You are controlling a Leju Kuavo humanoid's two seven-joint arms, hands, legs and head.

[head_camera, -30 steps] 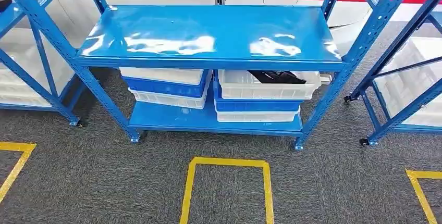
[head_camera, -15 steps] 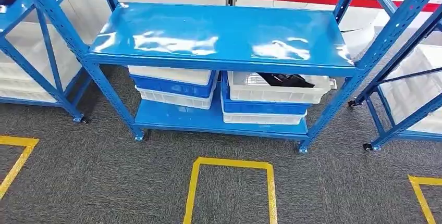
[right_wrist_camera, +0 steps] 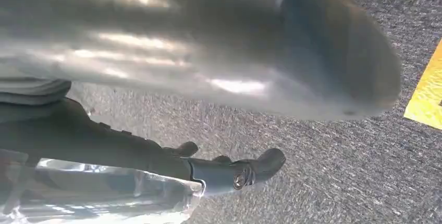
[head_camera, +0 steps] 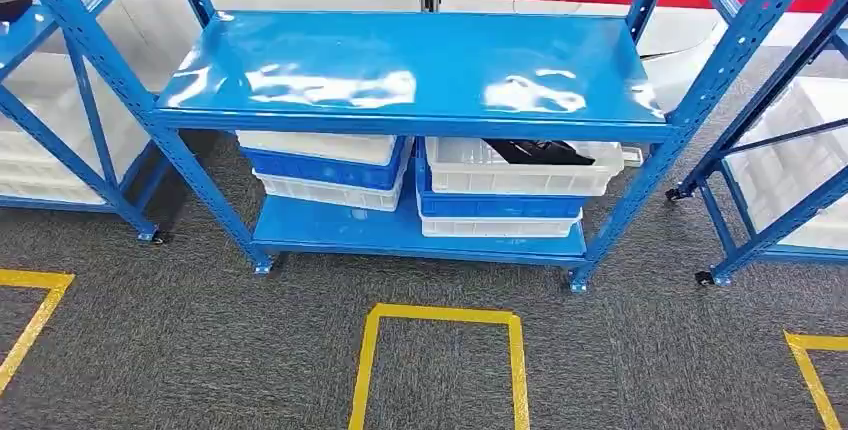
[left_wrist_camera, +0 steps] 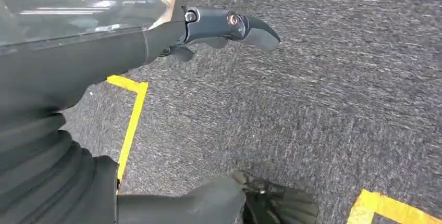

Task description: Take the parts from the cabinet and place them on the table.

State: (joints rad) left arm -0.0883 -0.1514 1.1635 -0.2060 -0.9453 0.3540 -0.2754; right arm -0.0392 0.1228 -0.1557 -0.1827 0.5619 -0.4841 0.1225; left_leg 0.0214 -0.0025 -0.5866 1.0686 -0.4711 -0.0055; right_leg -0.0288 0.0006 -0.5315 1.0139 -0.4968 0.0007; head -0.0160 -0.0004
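Black parts (head_camera: 537, 151) lie in the top white crate (head_camera: 520, 168) on the blue cabinet (head_camera: 400, 60)'s lower shelf, at one o'clock. Left hand (left_wrist_camera: 219, 28) and right hand (right_wrist_camera: 229, 172) hang empty, fingers loosely spread. Approach step, I judge; next, step closer and reach under the upper shelf.

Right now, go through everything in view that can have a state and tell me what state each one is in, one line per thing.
top shelf: bare, glossy.
lower shelf: carries two stacks of crates side by side.
left crate stack: white, blue, white; contents hidden.
right crate stack: white on blue on white.
top right crate: open, holding dark parts.
left hand: holds nothing, above carpet.
right hand: holds nothing, above carpet.
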